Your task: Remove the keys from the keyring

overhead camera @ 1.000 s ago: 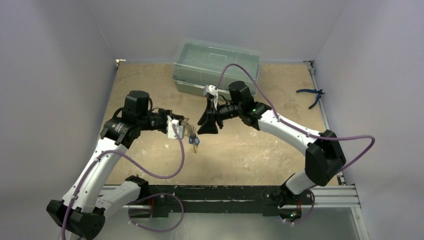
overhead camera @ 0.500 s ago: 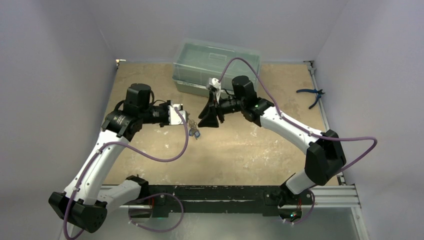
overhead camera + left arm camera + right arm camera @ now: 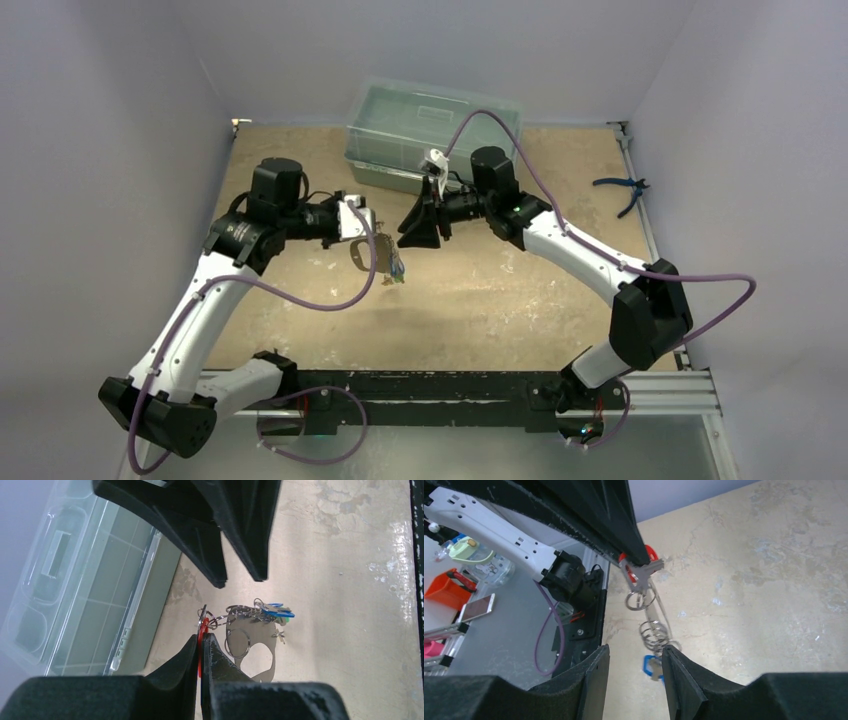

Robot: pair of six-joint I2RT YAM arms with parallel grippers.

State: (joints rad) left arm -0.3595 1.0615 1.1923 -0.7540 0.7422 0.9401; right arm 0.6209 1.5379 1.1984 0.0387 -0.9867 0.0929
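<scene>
1. Left hand (image 3: 201, 640): fingers pressed together, pinching the red tag (image 3: 200, 632) at the top of the bunch. It is held out over the middle of the worktop (image 3: 480, 300), apparently so that everything below the pinch hangs free.
2. Keyring (image 3: 239, 642): thin rings linked in a short chain under the pinch, with the flat metal tag with a hole (image 3: 262, 667) alongside. The keys (image 3: 277, 611), blue heads showing, sit at the far end of the chain. From above the whole bunch looks to be off the surface, between the two hands.
3. Right hand (image 3: 636, 650): fingers spread, nothing between them. The tips point at the dangling bunch from the opposite side, near it but not touching.
4. Judgement: the left hand acts as the anchor and the right is lined up to take one key or ring. Hanging lets the pieces separate by weight; a swinging bunch could spoil the approach.
5. Surface: tan, scuffed, with pale worn patches. A clear lidded box (image 3: 430, 125) stands at the back edge, near the right hand. Blue-handled pliers (image 3: 622, 190) lie at the right edge, well apart from the work.
6. Room: plain pale walls on three sides, a black rail (image 3: 450, 385) along the near edge, purple cables (image 3: 330, 300) looping off both arms.
</scene>
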